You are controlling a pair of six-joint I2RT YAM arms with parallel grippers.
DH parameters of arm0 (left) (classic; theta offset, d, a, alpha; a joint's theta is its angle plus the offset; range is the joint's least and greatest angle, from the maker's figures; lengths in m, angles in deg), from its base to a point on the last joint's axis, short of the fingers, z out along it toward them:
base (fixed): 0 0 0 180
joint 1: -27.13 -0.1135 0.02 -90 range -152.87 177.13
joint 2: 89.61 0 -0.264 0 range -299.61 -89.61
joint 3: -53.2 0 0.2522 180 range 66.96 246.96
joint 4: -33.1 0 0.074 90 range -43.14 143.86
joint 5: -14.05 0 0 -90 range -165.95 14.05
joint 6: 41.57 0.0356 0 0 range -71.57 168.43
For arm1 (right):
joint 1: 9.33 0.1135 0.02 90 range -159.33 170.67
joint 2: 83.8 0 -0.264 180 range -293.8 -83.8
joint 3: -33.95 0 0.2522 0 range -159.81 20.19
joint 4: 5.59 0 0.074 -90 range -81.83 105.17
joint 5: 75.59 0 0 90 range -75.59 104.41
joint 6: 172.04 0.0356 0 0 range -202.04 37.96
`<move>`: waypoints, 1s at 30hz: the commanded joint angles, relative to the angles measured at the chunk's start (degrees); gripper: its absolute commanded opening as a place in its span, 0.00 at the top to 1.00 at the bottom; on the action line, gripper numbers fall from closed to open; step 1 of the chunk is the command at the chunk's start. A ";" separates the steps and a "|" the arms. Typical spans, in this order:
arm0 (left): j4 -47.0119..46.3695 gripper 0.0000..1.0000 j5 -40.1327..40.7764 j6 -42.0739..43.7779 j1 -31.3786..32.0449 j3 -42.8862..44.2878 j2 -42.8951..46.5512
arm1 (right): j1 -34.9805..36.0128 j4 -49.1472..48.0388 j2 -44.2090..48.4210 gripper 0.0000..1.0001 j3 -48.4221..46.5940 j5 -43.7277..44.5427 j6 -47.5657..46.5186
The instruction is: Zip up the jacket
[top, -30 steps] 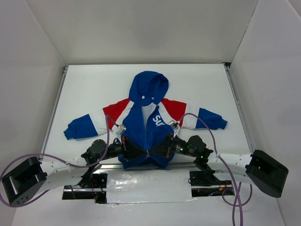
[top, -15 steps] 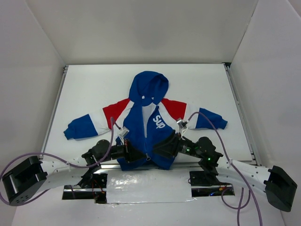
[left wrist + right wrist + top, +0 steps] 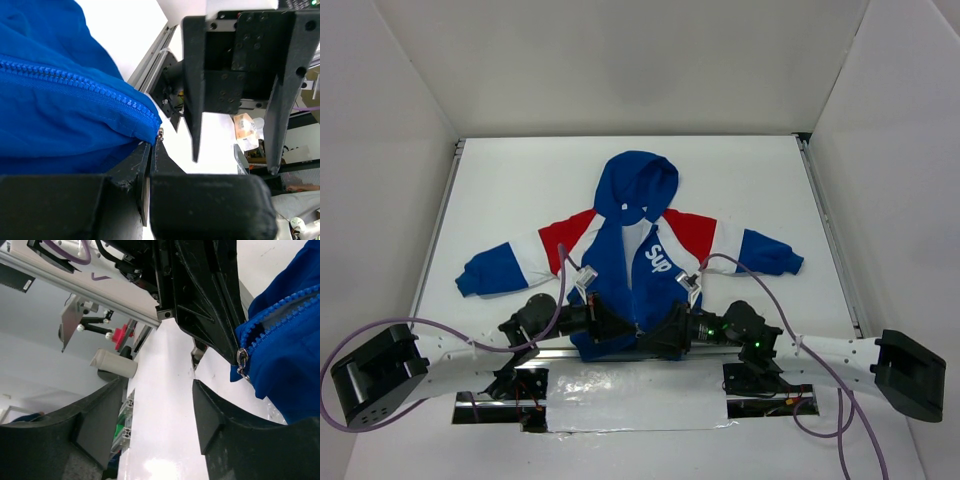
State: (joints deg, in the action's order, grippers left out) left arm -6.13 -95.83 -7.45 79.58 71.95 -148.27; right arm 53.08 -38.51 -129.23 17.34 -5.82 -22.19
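Note:
The jacket (image 3: pixel 620 262) lies flat on the white table, hood away from me, front partly open below the white chest lettering. My left gripper (image 3: pixel 623 328) is shut on the bottom corner of the left front panel; in the left wrist view its jaws (image 3: pixel 153 144) pinch the blue hem (image 3: pixel 60 115) just under the zipper teeth. My right gripper (image 3: pixel 658 338) faces it at the hem, open and holding nothing. In the right wrist view the gap between its fingers (image 3: pixel 159 381) shows bare table, and the metal zipper pull (image 3: pixel 242 360) hangs off the jacket's edge (image 3: pixel 285 375) to the right.
An aluminium rail (image 3: pixel 560 352) runs along the near table edge beneath both grippers, with a shiny taped patch (image 3: pixel 635 395) in front of it. White walls enclose the table on three sides. Purple cables (image 3: pixel 760 270) loop above each arm.
My right gripper has opened, letting go of the hem. Its arm swung out to the right, then came back low beside the hem. The left gripper has kept its grip.

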 commanded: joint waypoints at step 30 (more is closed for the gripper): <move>2.72 1.00 2.21 0.68 0.29 5.73 8.38 | 2.89 -6.59 -4.67 0.25 7.78 10.82 -0.52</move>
State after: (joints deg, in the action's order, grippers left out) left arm -0.14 -93.31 -7.21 79.58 75.12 -141.16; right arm 55.53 -43.03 -134.28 17.34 2.47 -20.48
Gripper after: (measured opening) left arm 0.116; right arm 0.754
